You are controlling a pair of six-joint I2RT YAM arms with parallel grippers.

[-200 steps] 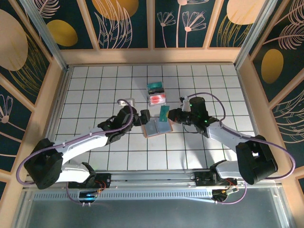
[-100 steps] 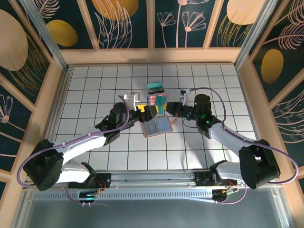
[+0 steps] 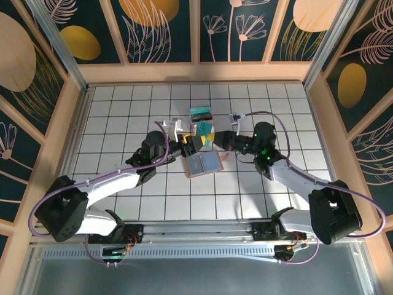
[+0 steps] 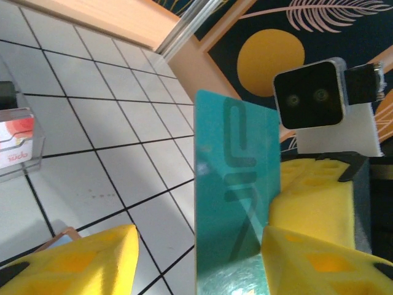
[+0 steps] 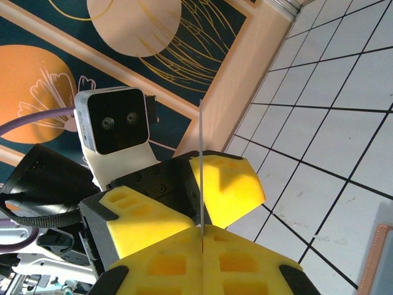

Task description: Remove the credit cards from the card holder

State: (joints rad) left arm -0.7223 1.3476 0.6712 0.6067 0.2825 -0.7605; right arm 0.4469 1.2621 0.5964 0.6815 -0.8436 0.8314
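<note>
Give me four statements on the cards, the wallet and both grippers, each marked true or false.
1. The right gripper is shut on the teal-green plastic card. True.
2. The tan leather card holder lies folded shut. False: it lies open on the white tiled table, blue-grey inside up.
3. The left gripper has its yellow foam fingers on either side of that card. True.
4. The left gripper holds the red-and-white card. False: it sits in a clear plastic stand on the table.

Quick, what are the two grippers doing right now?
Left gripper: open around the teal card, not clamped yet.
Right gripper: shut on the teal card.
</note>
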